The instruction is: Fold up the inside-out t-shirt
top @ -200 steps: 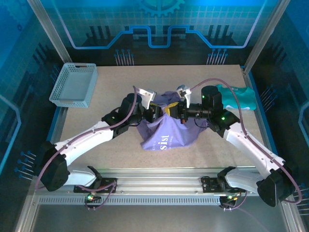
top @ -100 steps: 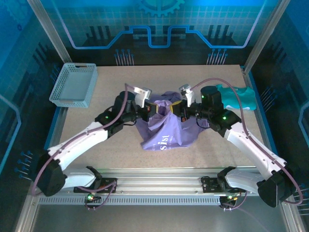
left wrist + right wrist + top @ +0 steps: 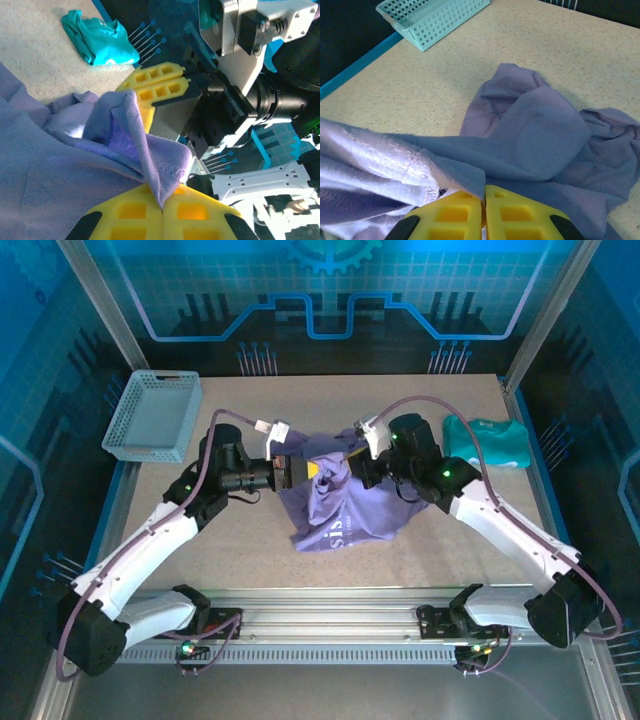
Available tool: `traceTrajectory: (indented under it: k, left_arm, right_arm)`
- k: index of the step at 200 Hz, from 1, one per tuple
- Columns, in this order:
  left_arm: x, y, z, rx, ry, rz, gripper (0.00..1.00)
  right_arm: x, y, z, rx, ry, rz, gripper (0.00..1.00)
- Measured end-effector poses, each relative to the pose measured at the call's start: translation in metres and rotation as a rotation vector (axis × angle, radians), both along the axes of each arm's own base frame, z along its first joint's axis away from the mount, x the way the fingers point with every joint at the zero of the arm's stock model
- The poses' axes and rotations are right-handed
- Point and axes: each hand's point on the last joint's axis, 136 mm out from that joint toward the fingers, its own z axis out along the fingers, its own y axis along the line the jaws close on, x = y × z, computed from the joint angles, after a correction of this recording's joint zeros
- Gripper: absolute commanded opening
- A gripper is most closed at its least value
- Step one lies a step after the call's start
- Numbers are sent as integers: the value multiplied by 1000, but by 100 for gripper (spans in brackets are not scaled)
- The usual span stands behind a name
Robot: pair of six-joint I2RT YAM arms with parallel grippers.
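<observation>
Speckled beige surface [image 3: 240, 540] carries the inside-out t-shirt [image 3: 345, 515], bunched at centre. Left claw [image 3: 162, 209] and right claw [image 3: 484, 202] each pinch its raised cloth — no fold made yet, by my judgement

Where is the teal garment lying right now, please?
In the top view, the teal garment lies at the table's far right edge, apart from the purple t-shirt.
</observation>
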Motion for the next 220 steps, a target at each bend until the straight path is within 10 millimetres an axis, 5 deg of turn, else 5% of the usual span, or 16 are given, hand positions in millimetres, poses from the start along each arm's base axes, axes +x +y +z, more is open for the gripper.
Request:
traceTrajectory:
  k: [61, 88, 141, 220]
  left_arm:
    - [11, 7, -2, -8, 52, 72, 0]
    - [17, 11, -4, -6, 65, 116, 0]
    - [23, 14, -5, -6, 80, 156, 0]
    - [22, 14, -5, -5, 81, 156, 0]
  right_arm:
    - [-3, -27, -17, -131, 88, -110, 23]
    - [-19, -27, -13, -90, 84, -68, 32]
    - [-73, 21, -8, 74, 86, 167, 34]
    - [-46, 52, -38, 58, 128, 176, 39]
